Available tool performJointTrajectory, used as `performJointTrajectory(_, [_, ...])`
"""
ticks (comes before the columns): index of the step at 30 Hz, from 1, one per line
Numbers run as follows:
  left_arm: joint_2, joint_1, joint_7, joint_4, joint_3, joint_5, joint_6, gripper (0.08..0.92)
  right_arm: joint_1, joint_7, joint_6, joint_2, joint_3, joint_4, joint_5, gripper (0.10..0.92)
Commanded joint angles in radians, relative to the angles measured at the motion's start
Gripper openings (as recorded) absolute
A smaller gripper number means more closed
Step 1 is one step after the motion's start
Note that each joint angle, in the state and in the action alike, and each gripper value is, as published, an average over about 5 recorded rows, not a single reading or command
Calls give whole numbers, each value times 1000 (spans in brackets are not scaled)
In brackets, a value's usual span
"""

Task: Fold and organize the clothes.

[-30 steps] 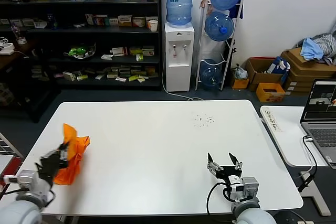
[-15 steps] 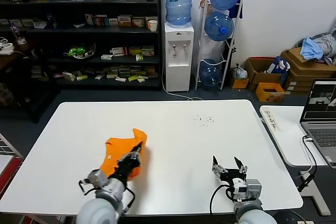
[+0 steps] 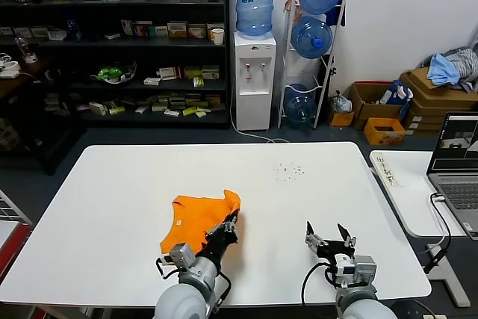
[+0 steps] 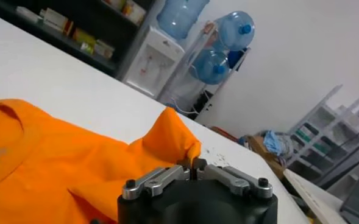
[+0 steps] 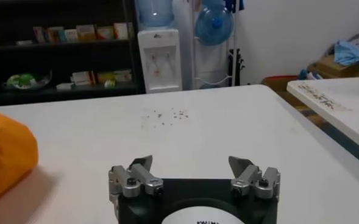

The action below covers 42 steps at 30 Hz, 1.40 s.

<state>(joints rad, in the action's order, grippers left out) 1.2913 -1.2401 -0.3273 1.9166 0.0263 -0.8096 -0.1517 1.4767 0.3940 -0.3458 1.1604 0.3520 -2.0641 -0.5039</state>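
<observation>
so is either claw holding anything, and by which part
The left claw is shut on the T-shirt, pinching a fold at its right edge. The right claw is open and empty.

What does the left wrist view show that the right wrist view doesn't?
Only the left wrist view shows the left hand shut on a fold of the orange T-shirt, with the round neck spread on the table. Only the right wrist view shows the right hand open and holding nothing, above bare table. Both share the T-shirt, the white table, the water dispenser and the blue water bottles.
</observation>
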Motion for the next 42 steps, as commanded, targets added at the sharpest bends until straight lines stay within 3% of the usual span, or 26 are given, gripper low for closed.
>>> performJointTrajectory(1, [37, 5, 47, 6, -48, 58, 25, 135, 4, -152, 201, 0, 24, 11, 72, 823])
performJointTrajectory(9, [-38, -134, 272, 53, 122, 354, 247, 344, -23, -354, 490, -11, 74, 102, 130, 823])
performJointTrajectory(15, [-39, -355, 395, 57, 427, 414, 429, 517, 36, -418, 559, 0, 139, 111, 145, 823])
performJointTrajectory(19, [-3, -447, 479, -5, 590, 452, 556, 638, 95, -441, 599, 38, 163, 92, 219, 823])
performJointTrajectory(25, [117, -482, 541, -38, 690, 493, 671, 793, 148, -444, 703, 125, 169, 114, 378, 823])
performJointTrajectory(31, [199, -474, 568, -50, 717, 497, 707, 822, 201, -467, 770, 183, 241, 125, 380, 823])
performJointTrajectory(42, [164, -478, 593, -65, 719, 487, 748, 823, 223, -481, 837, 183, 326, 168, 351, 823])
